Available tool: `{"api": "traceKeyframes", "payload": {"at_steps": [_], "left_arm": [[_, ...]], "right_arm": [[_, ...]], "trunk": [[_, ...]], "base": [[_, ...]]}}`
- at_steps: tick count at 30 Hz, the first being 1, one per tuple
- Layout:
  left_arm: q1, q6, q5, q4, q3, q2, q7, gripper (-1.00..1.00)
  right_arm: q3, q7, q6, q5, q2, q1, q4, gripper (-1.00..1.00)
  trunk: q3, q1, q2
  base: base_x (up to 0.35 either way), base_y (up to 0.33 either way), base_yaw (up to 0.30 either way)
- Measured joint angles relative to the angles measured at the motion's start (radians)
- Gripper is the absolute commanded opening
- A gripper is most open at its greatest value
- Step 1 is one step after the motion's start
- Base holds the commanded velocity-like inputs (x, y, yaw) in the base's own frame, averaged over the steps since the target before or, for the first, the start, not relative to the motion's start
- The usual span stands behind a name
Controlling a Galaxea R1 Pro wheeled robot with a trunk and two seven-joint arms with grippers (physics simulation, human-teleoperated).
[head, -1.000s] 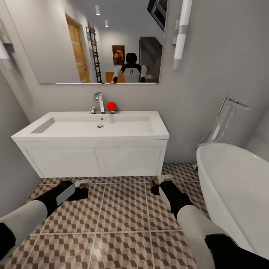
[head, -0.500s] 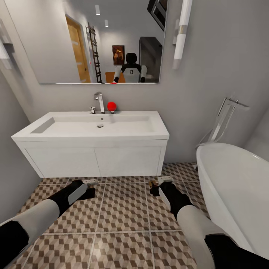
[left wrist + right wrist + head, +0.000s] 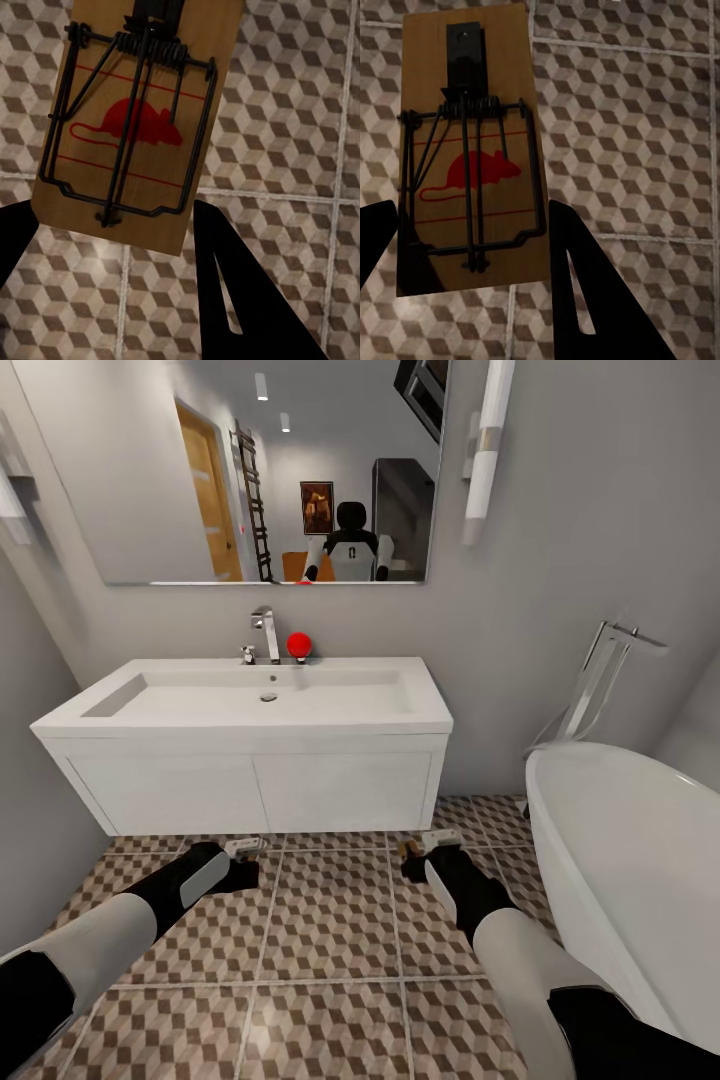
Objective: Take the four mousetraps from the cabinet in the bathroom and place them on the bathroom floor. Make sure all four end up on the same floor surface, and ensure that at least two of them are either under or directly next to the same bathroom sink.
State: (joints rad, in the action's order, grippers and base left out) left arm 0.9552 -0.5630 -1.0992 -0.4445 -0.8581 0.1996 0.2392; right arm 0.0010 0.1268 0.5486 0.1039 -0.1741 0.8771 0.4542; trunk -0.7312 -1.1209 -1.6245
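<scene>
Each gripper holds one tan mousetrap low over the cube-patterned bathroom floor [image 3: 330, 920], just in front of the white sink [image 3: 250, 705] vanity. My left gripper [image 3: 243, 857] is shut on a mousetrap [image 3: 245, 847] near the vanity's middle. In the left wrist view this mousetrap [image 3: 135, 120], with black wire and a red mouse print, sits between the black fingers [image 3: 240, 300]. Near the vanity's right corner, my right gripper [image 3: 418, 852] is shut on another mousetrap [image 3: 436, 841], which the right wrist view shows as a tan board [image 3: 472, 150] close above the tiles. The cabinet is in view.
A white bathtub [image 3: 630, 860] fills the right side, close to my right arm, with a chrome floor tap [image 3: 600, 680] behind it. A chrome tap [image 3: 265, 632] and a red ball [image 3: 298, 644] stand on the sink. A grey wall closes the left.
My left arm has carried its mousetrap to the right and a little closer to the vanity. The right arm has barely moved.
</scene>
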Motion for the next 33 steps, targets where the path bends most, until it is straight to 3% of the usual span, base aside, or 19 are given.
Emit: {"api": "traceKeyframes", "payload": {"at_steps": [10, 33], "left_arm": [[0.000, -0.003, 0.000, -0.001, -0.001, -0.001, 0.001, -1.00], [0.000, -0.002, 0.000, -0.001, -0.002, -0.002, 0.002, -1.00]], "right_arm": [[-0.001, 0.001, 0.005, 0.000, 0.000, 0.000, 0.028, -1.00], [0.002, 0.001, 0.002, 0.000, 0.000, -0.001, 0.031, -1.00]], "trunk": [[-0.001, 0.000, 0.000], [-0.101, -0.088, -0.161]], "base": [[0.000, 0.000, 0.000], [0.000, 0.000, -0.077]]}}
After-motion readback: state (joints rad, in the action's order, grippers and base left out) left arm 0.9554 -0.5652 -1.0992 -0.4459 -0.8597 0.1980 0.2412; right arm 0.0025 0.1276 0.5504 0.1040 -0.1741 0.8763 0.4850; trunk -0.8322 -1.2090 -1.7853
